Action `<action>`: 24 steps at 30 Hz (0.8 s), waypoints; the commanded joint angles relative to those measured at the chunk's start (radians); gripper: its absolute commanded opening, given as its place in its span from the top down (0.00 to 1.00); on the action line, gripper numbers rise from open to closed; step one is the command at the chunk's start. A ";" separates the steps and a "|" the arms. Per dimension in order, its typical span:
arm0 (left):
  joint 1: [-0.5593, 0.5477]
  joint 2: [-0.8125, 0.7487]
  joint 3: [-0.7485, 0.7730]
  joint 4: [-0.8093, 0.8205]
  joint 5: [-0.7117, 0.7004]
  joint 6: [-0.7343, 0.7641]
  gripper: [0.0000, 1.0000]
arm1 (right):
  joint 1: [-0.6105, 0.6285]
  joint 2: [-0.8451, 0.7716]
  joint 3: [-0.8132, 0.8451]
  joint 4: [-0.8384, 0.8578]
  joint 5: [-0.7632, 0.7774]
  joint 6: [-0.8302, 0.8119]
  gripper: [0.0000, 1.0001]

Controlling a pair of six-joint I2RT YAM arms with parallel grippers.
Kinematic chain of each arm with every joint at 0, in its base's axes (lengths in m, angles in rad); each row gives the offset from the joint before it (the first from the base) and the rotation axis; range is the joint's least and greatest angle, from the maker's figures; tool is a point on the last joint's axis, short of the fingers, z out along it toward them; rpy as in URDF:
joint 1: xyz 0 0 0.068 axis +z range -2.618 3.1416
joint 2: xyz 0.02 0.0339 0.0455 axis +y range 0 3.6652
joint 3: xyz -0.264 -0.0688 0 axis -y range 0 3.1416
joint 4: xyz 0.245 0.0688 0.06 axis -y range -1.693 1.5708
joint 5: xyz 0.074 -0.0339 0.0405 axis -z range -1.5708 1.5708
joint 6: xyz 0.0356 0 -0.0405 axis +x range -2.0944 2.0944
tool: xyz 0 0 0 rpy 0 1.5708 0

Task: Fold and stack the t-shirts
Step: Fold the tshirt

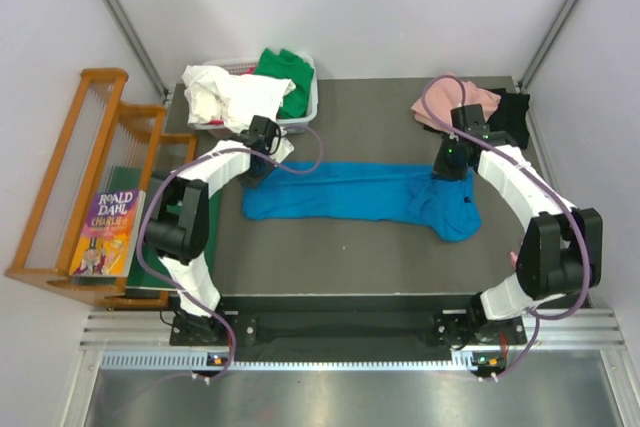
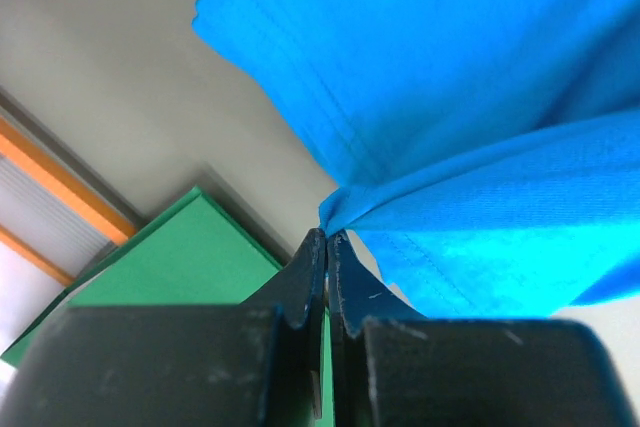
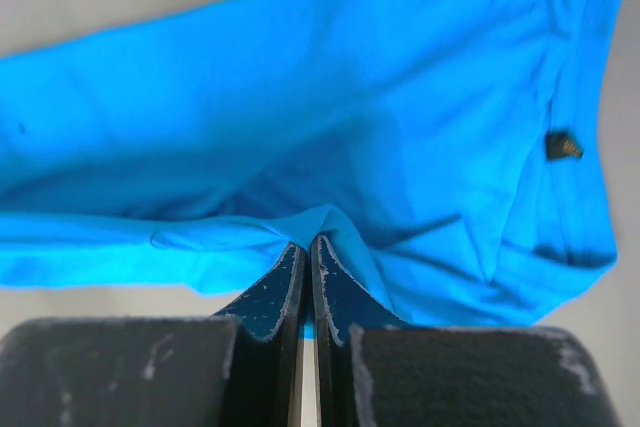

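Robot's left gripper (image 2: pixel 326 237) and right gripper (image 3: pixel 308 242) each pinch a fold of the bright blue t-shirt (image 1: pixel 350 202), jaws closed tight on the cloth near its opposite ends. The shirt lies stretched lengthwise across the dark table (image 1: pixel 380 272). A pink tee (image 1: pixel 445 102) and, seemingly, a black tee (image 1: pixel 515 112) sit at the far right corner. A white tee (image 1: pixel 220 92) and a green tee (image 1: pixel 285 69) fill the basket (image 1: pixel 312 107) at far left.

A: The overhead view is bright, even and sharp; only faint, soft shadows lie on the dark grey matte tabletop (image 1: pixel 350 247).
B: The wrist views are softer. The bright blue cloth t-shirt (image 2: pixel 450 97) looks strongly saturated, and the flat green board (image 2: pixel 190 257) behind it is out of focus.
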 commanded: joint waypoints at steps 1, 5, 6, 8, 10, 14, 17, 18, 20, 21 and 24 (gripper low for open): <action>0.000 0.016 0.046 0.039 -0.033 -0.022 1.00 | -0.049 0.057 0.064 0.046 0.026 0.000 1.00; -0.004 0.024 0.052 0.057 -0.051 -0.027 0.98 | -0.051 0.131 0.063 0.066 0.026 0.003 1.00; -0.004 0.025 0.054 0.060 -0.055 -0.027 0.98 | -0.053 0.144 0.060 0.070 0.025 0.007 1.00; -0.006 0.031 0.054 0.063 -0.064 -0.029 0.97 | -0.053 0.178 0.057 0.084 0.020 0.012 1.00; -0.007 0.030 0.049 0.088 -0.081 -0.035 0.90 | -0.051 0.195 0.049 0.094 0.014 0.013 1.00; -0.011 0.010 0.017 0.163 -0.145 -0.029 0.48 | -0.051 0.215 0.041 0.100 0.012 0.007 1.00; -0.011 0.002 0.006 0.218 -0.193 -0.035 0.01 | -0.053 0.212 0.041 0.101 0.014 0.003 1.00; -0.011 0.002 0.009 0.229 -0.200 -0.044 0.01 | -0.051 0.212 0.044 0.098 0.015 0.003 1.00; -0.011 0.008 0.020 0.234 -0.211 -0.056 0.01 | -0.051 0.212 0.046 0.097 0.016 0.001 1.00; -0.011 0.013 0.029 0.197 -0.202 -0.073 0.01 | -0.051 0.214 0.050 0.097 0.015 0.001 1.00; -0.023 0.013 0.063 0.113 -0.162 -0.107 0.01 | -0.051 0.223 0.064 0.091 0.019 -0.002 1.00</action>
